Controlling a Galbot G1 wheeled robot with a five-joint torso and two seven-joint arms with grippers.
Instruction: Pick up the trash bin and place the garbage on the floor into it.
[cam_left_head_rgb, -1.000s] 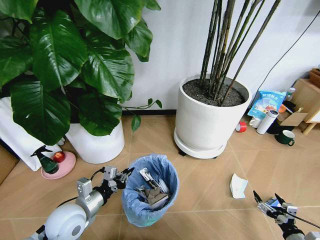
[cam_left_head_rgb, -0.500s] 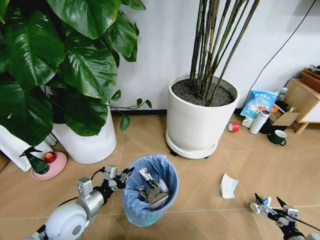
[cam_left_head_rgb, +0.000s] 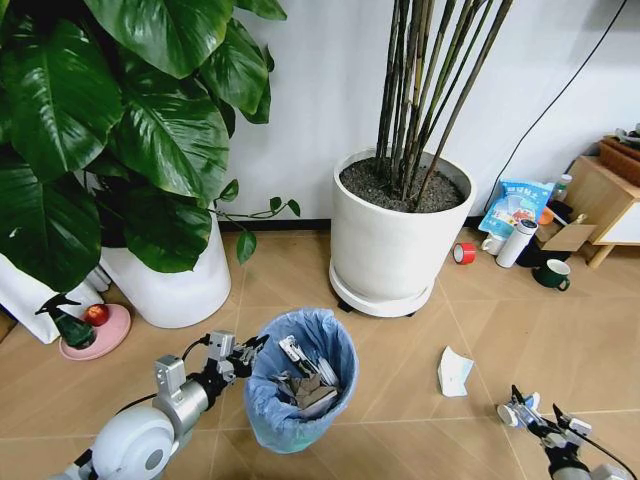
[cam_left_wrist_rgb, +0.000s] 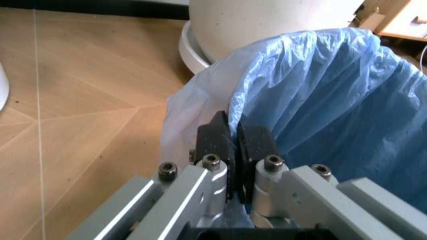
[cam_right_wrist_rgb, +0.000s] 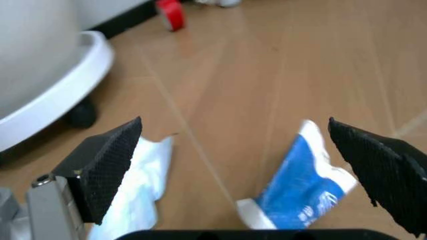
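The left gripper (cam_left_wrist_rgb: 233, 145) pinches the round blue-bagged trash bin (cam_left_head_rgb: 300, 385); the right gripper (cam_right_wrist_rgb: 247, 165), jaws wide apart, hangs over a blue-and-white packet (cam_right_wrist_rgb: 300, 185)

The light brown wood-look herringbone tile floor (cam_left_head_rgb: 300, 275) had the big white round plant pot (cam_left_head_rgb: 395, 240) sitting on it. Right of that pot lay a red tape roll (cam_left_head_rgb: 464, 253), nearer the robot a crumpled white tissue scrap (cam_left_head_rgb: 454, 372) and a blue-and-white packet (cam_right_wrist_rgb: 300, 182).

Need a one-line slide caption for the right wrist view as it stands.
Open right gripper hovers over the floor, framing a blue-and-white packet beside a white wrapper.
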